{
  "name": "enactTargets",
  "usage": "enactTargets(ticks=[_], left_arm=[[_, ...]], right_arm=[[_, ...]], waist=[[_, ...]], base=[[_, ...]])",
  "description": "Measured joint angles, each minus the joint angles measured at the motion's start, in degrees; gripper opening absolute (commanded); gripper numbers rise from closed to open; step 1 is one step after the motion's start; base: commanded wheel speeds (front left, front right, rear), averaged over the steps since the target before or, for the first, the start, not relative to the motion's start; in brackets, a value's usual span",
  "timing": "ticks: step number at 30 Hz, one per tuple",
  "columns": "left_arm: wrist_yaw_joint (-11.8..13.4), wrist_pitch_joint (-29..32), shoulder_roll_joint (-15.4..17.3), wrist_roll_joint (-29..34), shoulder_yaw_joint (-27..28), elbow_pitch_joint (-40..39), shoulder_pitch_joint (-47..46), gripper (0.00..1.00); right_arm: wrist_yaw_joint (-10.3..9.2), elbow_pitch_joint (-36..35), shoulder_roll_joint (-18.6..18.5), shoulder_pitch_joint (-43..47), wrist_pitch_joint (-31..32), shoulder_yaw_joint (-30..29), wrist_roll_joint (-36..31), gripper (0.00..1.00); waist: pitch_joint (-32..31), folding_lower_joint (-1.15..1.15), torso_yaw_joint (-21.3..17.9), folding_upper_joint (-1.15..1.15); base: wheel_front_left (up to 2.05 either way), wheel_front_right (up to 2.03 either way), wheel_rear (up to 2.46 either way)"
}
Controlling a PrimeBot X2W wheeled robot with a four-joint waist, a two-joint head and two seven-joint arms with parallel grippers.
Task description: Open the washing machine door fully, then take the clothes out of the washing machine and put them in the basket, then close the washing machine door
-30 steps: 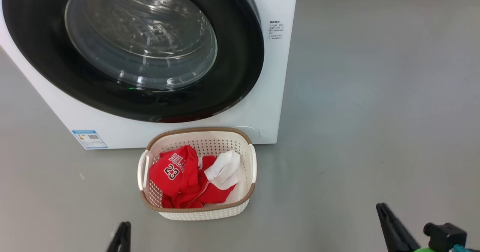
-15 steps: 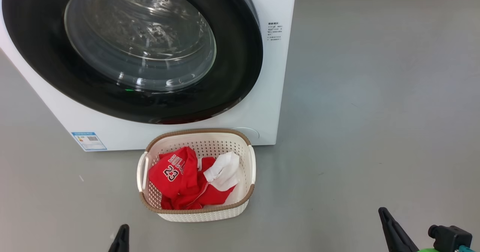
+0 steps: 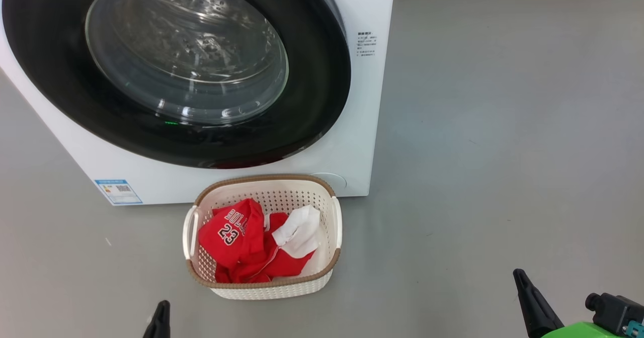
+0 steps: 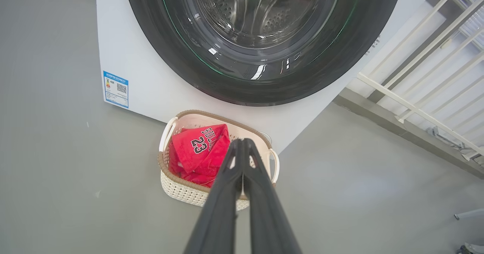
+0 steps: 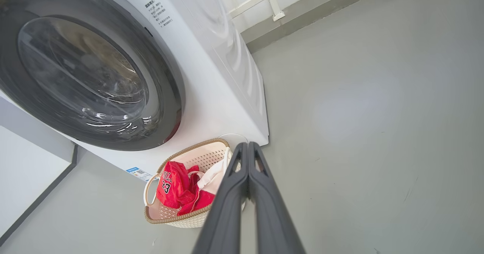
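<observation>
While I watch from the head camera, the washing machine door lies closed against the washing machine. The basket stands just before it on the grey floor, holding the clothes (the "23" jersey uppermost).

From the left wrist I see the left gripper clenched on nothing, plus a blue label and a white railing.

From the right wrist, the right gripper is likewise pressed together, empty.

I get bright, even light and sharp focus. White glare streaks the washing machine door glass in the upper left; shadows on the grey floor are faint. Wrist views bow at the edges.
</observation>
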Motion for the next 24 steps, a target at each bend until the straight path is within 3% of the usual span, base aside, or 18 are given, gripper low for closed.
enactTargets(ticks=[24], left_arm=[[0.0,3.9,-0.1,-13.9,0.6,0.0,-1.8,0.00]], right_arm=[[0.00,-0.8,0.9,-1.4,3.7,-2.0,11.6,0.00]], waist=[[-0.5,-0.01,-0.4,0.00]], base=[[0.00,0.00,0.00]])
